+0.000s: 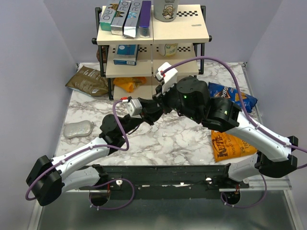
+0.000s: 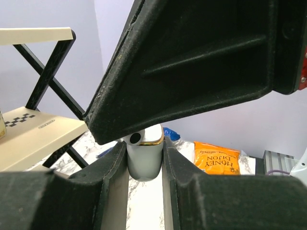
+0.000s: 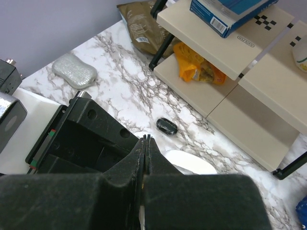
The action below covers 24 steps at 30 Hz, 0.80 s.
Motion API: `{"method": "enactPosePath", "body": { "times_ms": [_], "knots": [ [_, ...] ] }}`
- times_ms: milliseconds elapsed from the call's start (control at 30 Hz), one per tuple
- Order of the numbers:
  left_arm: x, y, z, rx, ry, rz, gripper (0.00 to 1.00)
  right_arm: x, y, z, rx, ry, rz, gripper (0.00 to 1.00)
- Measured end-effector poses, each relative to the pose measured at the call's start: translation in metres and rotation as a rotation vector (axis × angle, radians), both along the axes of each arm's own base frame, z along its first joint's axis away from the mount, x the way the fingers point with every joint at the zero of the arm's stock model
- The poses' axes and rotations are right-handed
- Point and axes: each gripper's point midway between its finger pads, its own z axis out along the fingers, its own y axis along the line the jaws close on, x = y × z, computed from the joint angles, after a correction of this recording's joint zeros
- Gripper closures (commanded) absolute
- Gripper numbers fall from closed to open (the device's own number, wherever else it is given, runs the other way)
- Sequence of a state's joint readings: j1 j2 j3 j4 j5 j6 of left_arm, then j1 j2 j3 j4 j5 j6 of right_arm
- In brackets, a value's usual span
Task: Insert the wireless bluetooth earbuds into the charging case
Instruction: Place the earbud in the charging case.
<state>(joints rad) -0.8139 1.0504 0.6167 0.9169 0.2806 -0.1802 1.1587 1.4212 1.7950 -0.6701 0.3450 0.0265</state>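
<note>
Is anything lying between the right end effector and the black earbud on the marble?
Nothing visible does. The earbud lies on the marble table past the closed tips of the right end effector, with only bare surface between them. The charging case is clamped in the left end effector.

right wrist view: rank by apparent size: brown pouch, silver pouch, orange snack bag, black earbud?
1. brown pouch, though partly cut off
2-3. orange snack bag and silver pouch: look alike, not ranked
4. black earbud
</note>
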Motion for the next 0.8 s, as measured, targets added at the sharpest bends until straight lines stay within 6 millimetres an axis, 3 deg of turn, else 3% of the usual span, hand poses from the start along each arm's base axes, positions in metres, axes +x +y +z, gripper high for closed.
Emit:
{"method": "enactPosePath", "body": {
  "times_ms": [300,433,533,800],
  "knots": [
    [0.000,0.000,-0.002,0.004,0.003,0.000,1.00,0.000,-0.004,-0.001,-0.006,0.001,-0.007,0.89],
    [0.001,-0.001,-0.004,0.010,0.009,0.000,1.00,-0.001,-0.006,0.000,-0.006,0.002,-0.008,0.71],
    [0.001,-0.001,-0.007,0.021,0.019,0.000,1.00,-0.002,-0.008,-0.001,-0.015,0.003,-0.010,0.63],
    [0.002,-0.002,-0.012,0.038,0.029,0.002,1.00,0.002,-0.017,0.018,-0.034,-0.036,-0.050,0.56]
  ]
}}
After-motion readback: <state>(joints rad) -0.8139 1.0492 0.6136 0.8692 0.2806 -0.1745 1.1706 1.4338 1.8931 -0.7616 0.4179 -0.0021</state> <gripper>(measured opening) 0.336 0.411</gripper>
